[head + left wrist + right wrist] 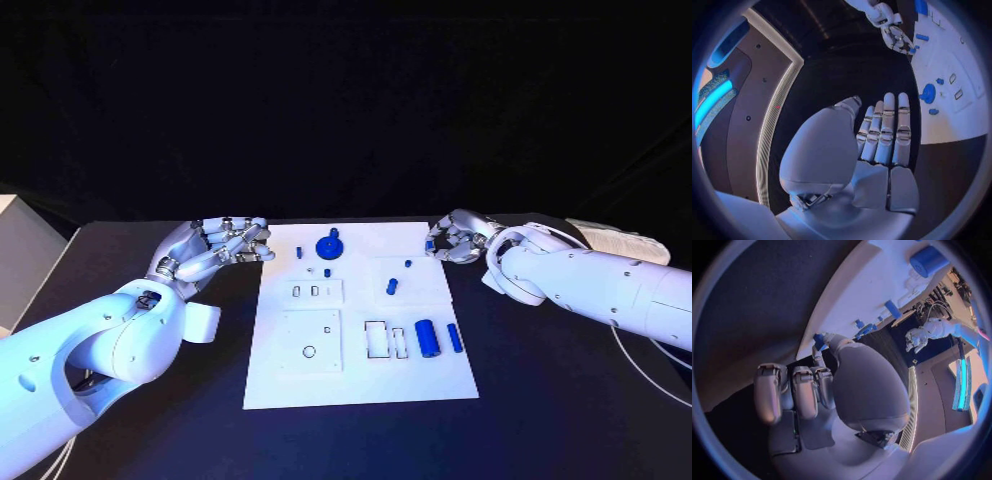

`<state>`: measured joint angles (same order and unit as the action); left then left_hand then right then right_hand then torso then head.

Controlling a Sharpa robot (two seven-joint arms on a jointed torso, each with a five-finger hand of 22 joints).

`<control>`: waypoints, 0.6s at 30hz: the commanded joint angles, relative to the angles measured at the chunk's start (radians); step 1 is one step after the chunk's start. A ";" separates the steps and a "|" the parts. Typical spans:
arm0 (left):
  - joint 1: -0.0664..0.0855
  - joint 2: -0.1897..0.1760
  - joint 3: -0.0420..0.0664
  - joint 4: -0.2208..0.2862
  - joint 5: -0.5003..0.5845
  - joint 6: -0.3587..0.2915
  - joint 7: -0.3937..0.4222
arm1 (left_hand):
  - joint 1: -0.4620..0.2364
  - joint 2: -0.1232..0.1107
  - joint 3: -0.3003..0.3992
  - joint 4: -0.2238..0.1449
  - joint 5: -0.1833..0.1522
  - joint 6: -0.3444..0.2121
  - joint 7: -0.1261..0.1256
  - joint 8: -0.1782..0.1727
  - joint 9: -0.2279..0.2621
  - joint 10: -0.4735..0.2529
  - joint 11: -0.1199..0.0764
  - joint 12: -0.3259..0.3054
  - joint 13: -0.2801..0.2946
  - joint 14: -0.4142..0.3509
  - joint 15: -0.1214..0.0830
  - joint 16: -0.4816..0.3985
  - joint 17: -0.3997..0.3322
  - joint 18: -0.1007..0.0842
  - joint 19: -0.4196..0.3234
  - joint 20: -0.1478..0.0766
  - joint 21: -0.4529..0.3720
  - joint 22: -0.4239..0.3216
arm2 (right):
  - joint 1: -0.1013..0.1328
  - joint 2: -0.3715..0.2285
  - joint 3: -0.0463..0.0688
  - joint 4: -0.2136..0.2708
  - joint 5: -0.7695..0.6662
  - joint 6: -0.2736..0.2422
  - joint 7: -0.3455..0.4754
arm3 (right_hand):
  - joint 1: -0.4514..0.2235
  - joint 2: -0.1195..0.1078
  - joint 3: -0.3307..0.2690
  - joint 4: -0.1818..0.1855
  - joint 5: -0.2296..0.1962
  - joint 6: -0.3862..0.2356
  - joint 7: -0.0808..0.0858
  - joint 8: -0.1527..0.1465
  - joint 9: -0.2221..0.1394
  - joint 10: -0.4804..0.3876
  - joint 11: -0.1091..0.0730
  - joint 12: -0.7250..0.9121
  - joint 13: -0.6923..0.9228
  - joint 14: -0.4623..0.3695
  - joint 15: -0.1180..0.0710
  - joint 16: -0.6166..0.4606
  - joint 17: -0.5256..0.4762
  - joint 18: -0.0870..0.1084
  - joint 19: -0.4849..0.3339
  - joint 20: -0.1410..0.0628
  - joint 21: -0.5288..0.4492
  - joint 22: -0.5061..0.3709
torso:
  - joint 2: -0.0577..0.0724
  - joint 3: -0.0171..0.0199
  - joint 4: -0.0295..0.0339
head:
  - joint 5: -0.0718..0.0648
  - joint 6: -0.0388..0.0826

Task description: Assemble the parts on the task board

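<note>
Right hand (459, 240) at board's (361, 385) far right corner, fingers curled, pinching a small blue part (819, 341), I think. Left hand (219, 245) open, empty, left of board. Next: line part over its slot, lower slowly.

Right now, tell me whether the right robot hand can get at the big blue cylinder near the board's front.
Probably yes. The right robot hand sits at the board's far right corner and seems to hold a small blue part. The cylinder lies unblocked on the board's right side, nearer the robot.
</note>
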<state>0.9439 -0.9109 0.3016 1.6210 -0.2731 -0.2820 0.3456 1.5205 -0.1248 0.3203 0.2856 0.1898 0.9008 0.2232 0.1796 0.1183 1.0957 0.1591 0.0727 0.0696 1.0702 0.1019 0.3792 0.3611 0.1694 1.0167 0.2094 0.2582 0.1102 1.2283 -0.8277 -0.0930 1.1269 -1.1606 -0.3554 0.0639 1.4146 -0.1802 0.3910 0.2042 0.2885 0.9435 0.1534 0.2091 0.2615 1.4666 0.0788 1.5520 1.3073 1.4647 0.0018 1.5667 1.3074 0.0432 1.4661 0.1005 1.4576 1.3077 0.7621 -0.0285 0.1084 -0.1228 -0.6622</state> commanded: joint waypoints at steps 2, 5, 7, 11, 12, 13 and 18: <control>-0.001 0.002 0.001 0.001 -0.004 0.018 0.004 | 0.001 -0.009 0.005 0.001 -0.005 0.004 0.001 -0.005 -0.002 0.005 0.001 -0.004 -0.001 -0.005 -0.001 0.004 0.001 0.013 0.003 -0.003 0.006 0.001 | -0.003 0.004 -0.001 -0.001 -0.005 0.011 0.005 | 0.001 0.008 0.008 -0.002 -0.010 0.010 0.000 0.007 0.002 0.088 -0.007 0.005 0.249 0.106 -0.008 0.004 0.263 -0.011 0.056 -0.005 0.007 0.138 | 0.000 -0.0005 -0.0004 | 0.001 -0.001; -0.001 0.002 0.001 0.002 -0.004 0.018 0.003 | 0.001 -0.009 0.005 0.001 -0.005 0.004 0.001 -0.005 -0.002 0.005 0.001 -0.004 -0.001 -0.005 -0.001 0.004 0.001 0.013 0.003 -0.003 0.006 0.001 | -0.003 0.005 -0.001 0.000 -0.005 -0.012 0.005 | -0.002 0.009 0.012 -0.002 -0.012 0.019 -0.003 0.012 0.004 0.091 -0.010 0.008 0.251 0.106 -0.010 0.004 0.263 -0.011 0.057 -0.007 0.008 0.139 | 0.000 -0.0006 -0.0003 | 0.002 -0.001; -0.001 0.003 0.001 0.002 -0.004 0.018 0.003 | 0.001 -0.009 0.005 0.001 -0.005 0.004 0.001 -0.005 -0.002 0.005 0.001 -0.004 -0.001 -0.005 -0.001 0.004 0.001 0.013 0.003 -0.003 0.006 0.001 | -0.003 0.005 -0.001 0.002 -0.005 -0.039 0.004 | -0.003 0.009 0.013 -0.002 -0.013 0.021 -0.004 0.013 0.004 0.092 -0.011 0.008 0.252 0.106 -0.011 0.004 0.263 -0.011 0.057 -0.008 0.008 0.139 | 0.000 -0.0006 -0.0002 | 0.002 -0.001; -0.001 0.003 0.001 0.001 -0.005 0.019 0.003 | 0.000 -0.009 0.006 0.002 -0.005 0.004 0.001 -0.005 -0.002 0.005 0.001 -0.004 -0.001 -0.006 0.000 0.005 0.002 0.013 0.002 -0.002 0.006 0.001 | -0.003 0.005 -0.001 0.014 -0.011 -0.115 -0.003 | -0.015 0.011 0.021 0.000 -0.019 0.050 -0.017 0.034 0.013 0.104 -0.022 0.019 0.263 0.106 -0.020 0.004 0.263 -0.012 0.059 -0.016 0.012 0.144 | -0.001 -0.0011 0.0002 | 0.004 -0.001; -0.001 0.004 0.001 0.001 -0.005 0.019 0.003 | 0.000 -0.009 0.006 0.002 -0.005 0.004 0.001 -0.005 -0.002 0.005 0.001 -0.004 -0.001 -0.006 0.000 0.005 0.002 0.013 0.002 -0.002 0.006 0.001 | -0.003 0.004 -0.001 0.017 -0.013 -0.129 -0.005 | -0.017 0.013 0.024 -0.001 -0.017 0.056 -0.020 0.039 0.015 0.104 -0.025 0.019 0.263 0.106 -0.023 0.004 0.263 -0.012 0.059 -0.018 0.012 0.145 | -0.002 -0.0010 0.0005 | 0.004 -0.002; -0.001 0.004 0.001 0.001 -0.006 0.019 0.003 | 0.000 -0.009 0.006 0.002 -0.005 0.004 0.001 -0.005 -0.002 0.005 0.001 -0.004 -0.001 -0.006 0.000 0.005 0.002 0.013 0.002 -0.002 0.006 0.001 | -0.003 0.003 -0.001 0.022 -0.016 -0.146 -0.007 | -0.017 0.014 0.025 -0.001 -0.017 0.058 -0.021 0.040 0.015 0.104 -0.026 0.019 0.263 0.106 -0.023 0.004 0.263 -0.012 0.059 -0.019 0.012 0.145 | -0.001 -0.0008 0.0005 | 0.004 -0.001; -0.001 0.004 0.001 -0.002 -0.007 0.019 0.003 | 0.000 -0.009 0.006 0.002 -0.005 0.004 0.001 -0.005 -0.002 0.005 0.001 -0.004 -0.001 -0.006 0.000 0.005 0.002 0.013 0.002 -0.002 0.006 0.001 | 0.002 -0.005 0.001 0.056 -0.036 -0.210 -0.026 | -0.020 0.018 0.032 -0.004 -0.007 0.068 -0.027 0.052 0.021 0.104 -0.031 0.019 0.263 0.106 -0.028 0.004 0.263 -0.013 0.060 -0.023 0.013 0.147 | -0.002 -0.0017 -0.0002 | 0.006 0.001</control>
<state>0.9437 -0.9089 0.3016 1.6187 -0.2741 -0.2806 0.3443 1.5205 -0.1248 0.3203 0.2856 0.1898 0.9008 0.2232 0.1796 0.1174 1.0957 0.1591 0.0727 0.0696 1.0703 0.1019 0.3792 0.3619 0.1694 1.0167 0.2094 0.2582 0.1100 1.2274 -0.8306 -0.0931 1.1714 -1.1682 -0.4823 0.0540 1.4010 -0.1671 0.4197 0.2000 0.2754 0.9974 0.1316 0.2556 0.2760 1.4651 0.0555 1.5646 1.3073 1.4667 -0.0184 1.5667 1.3074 0.0434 1.4663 0.0858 1.4658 1.3074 0.7608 -0.0297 0.1085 -0.1182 -0.6635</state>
